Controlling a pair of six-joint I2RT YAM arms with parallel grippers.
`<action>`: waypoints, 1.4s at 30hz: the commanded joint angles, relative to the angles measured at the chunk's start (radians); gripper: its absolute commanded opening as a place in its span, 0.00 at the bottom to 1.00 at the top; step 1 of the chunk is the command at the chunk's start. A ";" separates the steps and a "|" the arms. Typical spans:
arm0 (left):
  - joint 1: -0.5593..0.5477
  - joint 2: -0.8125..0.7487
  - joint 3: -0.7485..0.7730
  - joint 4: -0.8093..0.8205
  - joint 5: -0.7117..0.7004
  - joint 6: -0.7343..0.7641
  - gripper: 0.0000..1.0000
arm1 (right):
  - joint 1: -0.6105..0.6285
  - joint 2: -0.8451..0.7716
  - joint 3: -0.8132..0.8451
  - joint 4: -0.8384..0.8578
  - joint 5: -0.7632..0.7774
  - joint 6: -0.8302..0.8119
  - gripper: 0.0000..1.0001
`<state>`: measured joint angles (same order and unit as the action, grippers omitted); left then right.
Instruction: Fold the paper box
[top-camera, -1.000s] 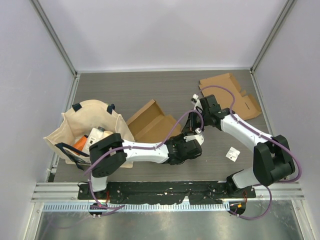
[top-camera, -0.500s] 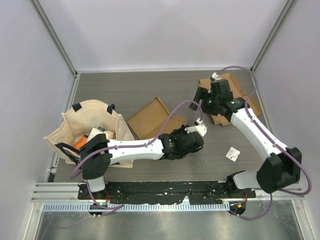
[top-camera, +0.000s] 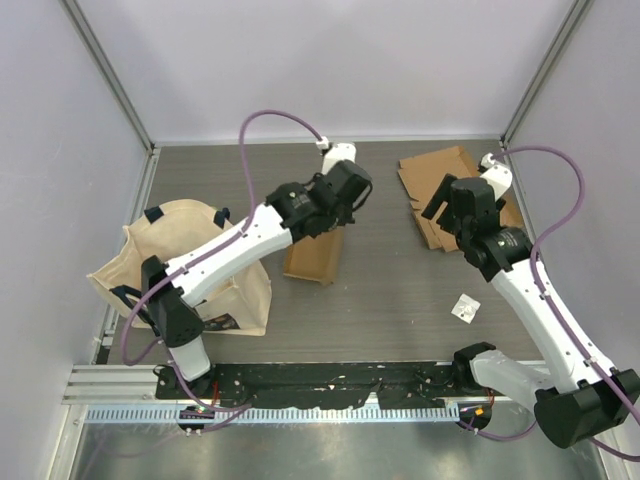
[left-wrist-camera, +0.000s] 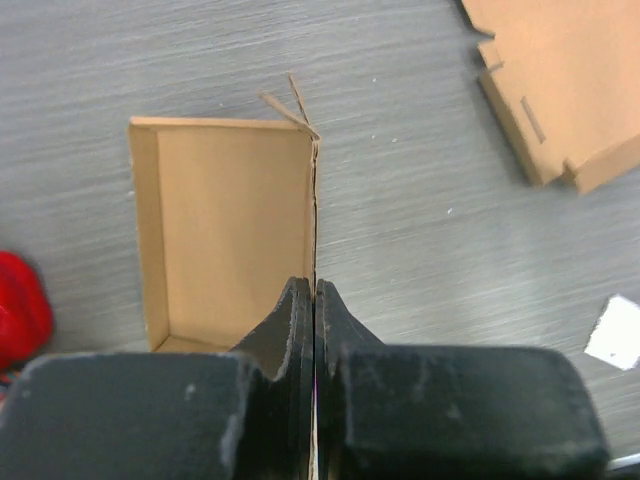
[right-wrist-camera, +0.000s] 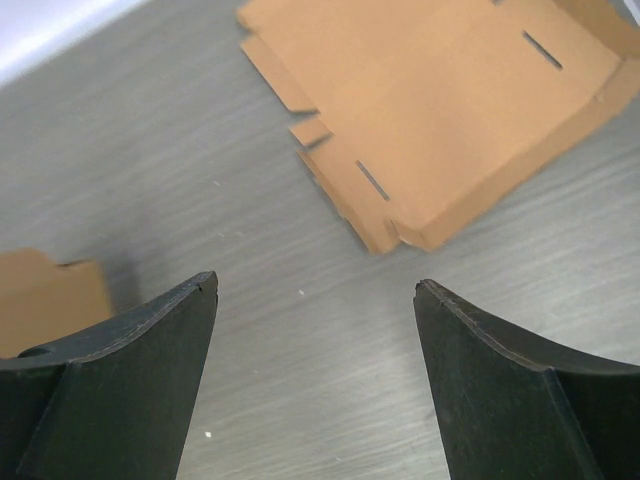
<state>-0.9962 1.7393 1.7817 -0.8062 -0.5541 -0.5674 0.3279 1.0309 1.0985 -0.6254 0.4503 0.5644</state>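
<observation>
The folded brown paper box (top-camera: 312, 255) sits left of the table's middle, its open inside (left-wrist-camera: 225, 225) facing the left wrist camera. My left gripper (left-wrist-camera: 316, 288) is shut on the box's right side wall, and the thin card edge runs between the two fingers. From above, the left gripper (top-camera: 330, 215) sits at the box's far end. My right gripper (top-camera: 440, 202) is open and holds nothing. It hovers over bare table just short of the flat cardboard blanks (right-wrist-camera: 440, 110), with its fingers (right-wrist-camera: 140, 340) spread wide.
A cream tote bag (top-camera: 190, 250) with items inside stands at the left. The flat cardboard blanks (top-camera: 455, 185) lie at the back right. A small white scrap (top-camera: 465, 308) lies on the table at the front right. Metal frame posts line both sides.
My left gripper shut on the box wall and swung with it from the front middle toward the back. My right gripper opened, let go and pulled away to the right.
</observation>
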 joint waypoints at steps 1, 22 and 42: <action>0.085 0.037 0.119 -0.221 0.160 -0.371 0.00 | 0.002 -0.026 -0.068 0.030 0.071 0.028 0.88; 0.260 0.359 0.587 -0.795 0.126 -1.138 0.00 | -0.139 0.001 -0.290 -0.461 0.010 0.344 0.92; 0.272 0.450 0.568 -0.683 0.230 -1.143 0.00 | -0.471 0.046 -0.443 -0.232 -0.302 0.161 0.89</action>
<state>-0.7326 2.2246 2.3432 -1.3296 -0.3271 -1.6764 -0.1394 1.0447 0.6716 -0.9188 0.1921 0.7391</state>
